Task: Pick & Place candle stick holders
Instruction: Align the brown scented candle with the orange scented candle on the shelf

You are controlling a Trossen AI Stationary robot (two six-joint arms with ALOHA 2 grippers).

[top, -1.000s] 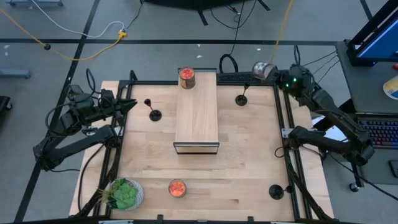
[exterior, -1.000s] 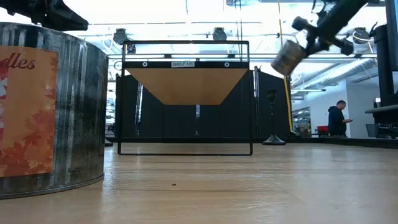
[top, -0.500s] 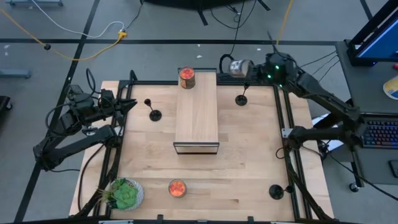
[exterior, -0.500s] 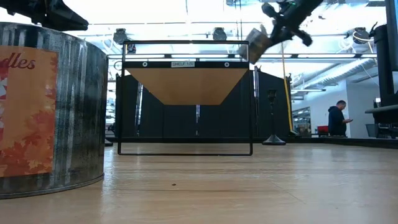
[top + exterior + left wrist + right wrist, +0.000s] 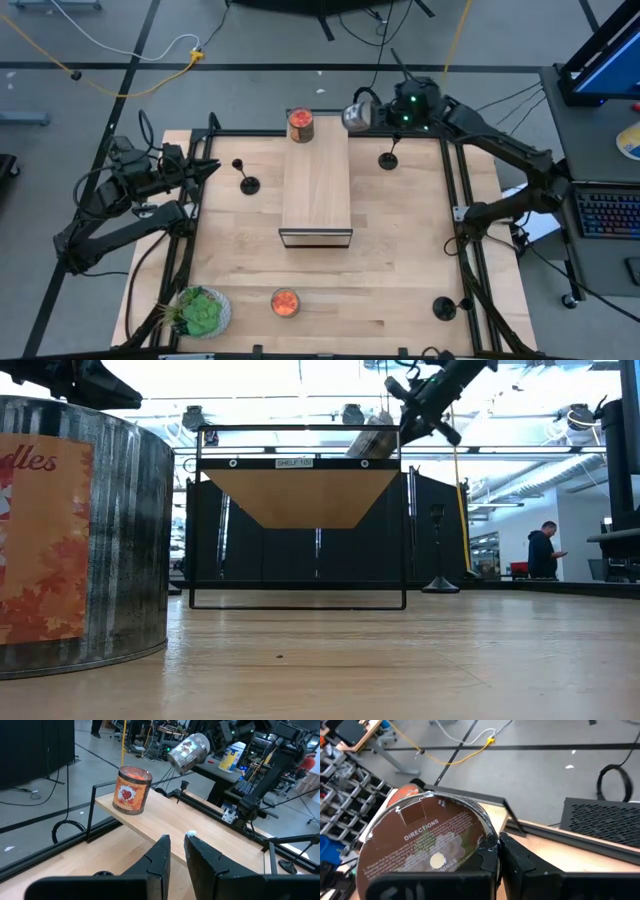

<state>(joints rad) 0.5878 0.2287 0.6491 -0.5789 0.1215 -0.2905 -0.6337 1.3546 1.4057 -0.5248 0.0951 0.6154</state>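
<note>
Three small black candle stick holders stand on their round bases on the table: one left of the shelf [image 5: 248, 183], one at the far right [image 5: 388, 160], one at the near right corner [image 5: 443, 308]. My right gripper [image 5: 372, 114] is shut on a silvery-grey round jar [image 5: 355, 115] in the air beside the far right corner of the wooden shelf [image 5: 315, 185]. The jar also shows in the low view [image 5: 372, 436] and the left wrist view [image 5: 188, 752]. My left gripper [image 5: 207, 168] is slightly open and empty at the table's left edge. My right gripper holds the silvery jar at its bottom end, by the rim beside the labelled bottom [image 5: 487, 845]; the jar itself hides most of the contact. The fingers [image 5: 520, 862] come from the table's right. The jar is lifted clear and tilted.
A red-filled jar [image 5: 300, 125] stands on the shelf's far end, close to the held jar. Another red jar [image 5: 285, 303] and a green plant [image 5: 203, 312] sit near the front edge. A black frame [image 5: 452, 180] rims the table.
My right gripper has carried the silvery jar along the far edge toward the table's left, from beyond the far right corner to beside the shelf's far right corner, rising slightly. The jar stays tilted and clear.
</note>
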